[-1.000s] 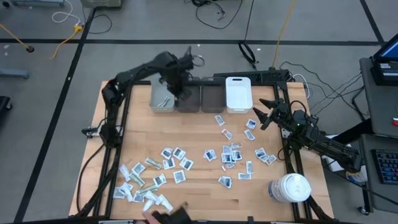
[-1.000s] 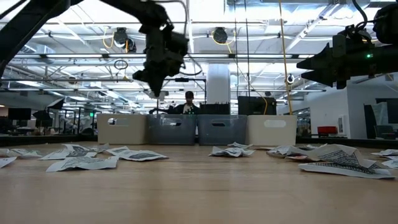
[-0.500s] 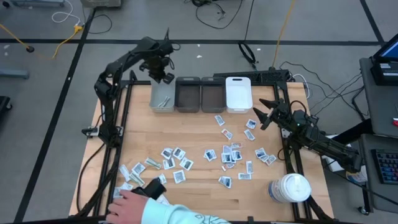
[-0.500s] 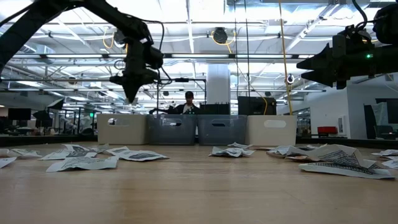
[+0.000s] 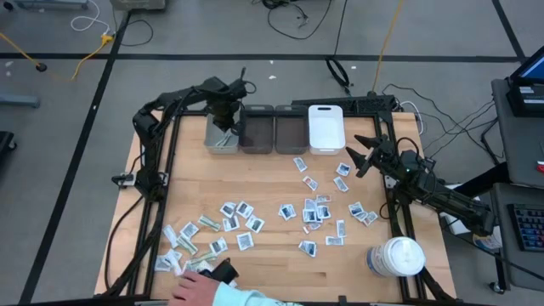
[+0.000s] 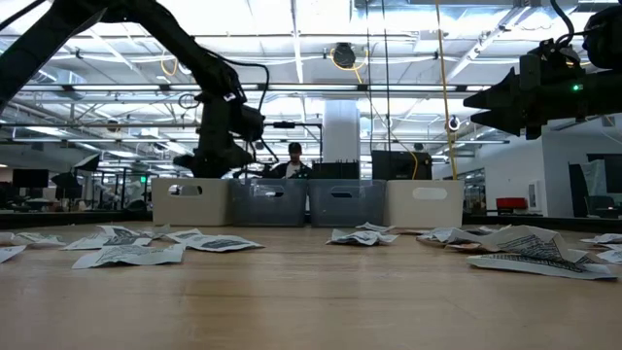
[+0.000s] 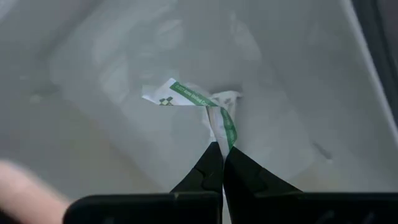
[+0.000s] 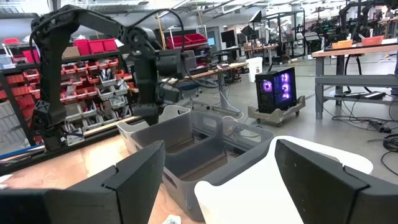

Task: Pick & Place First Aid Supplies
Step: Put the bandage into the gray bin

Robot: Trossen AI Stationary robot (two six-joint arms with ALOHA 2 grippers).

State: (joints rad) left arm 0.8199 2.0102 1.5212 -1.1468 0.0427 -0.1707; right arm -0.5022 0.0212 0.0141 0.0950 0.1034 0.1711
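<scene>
Now left gripper clenched on green-printed strip, inside pale bin at bench's far left. Risk: strip clings to pads, lifts out. Right gripper spread wide, empty, near right edge.

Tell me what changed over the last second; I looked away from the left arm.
The left gripper, shut on a green-printed strip, swung from the dark bins to the leftmost bin and dipped into it. A person's hand reached in at the near edge. The right gripper stayed open, unmoved.
</scene>
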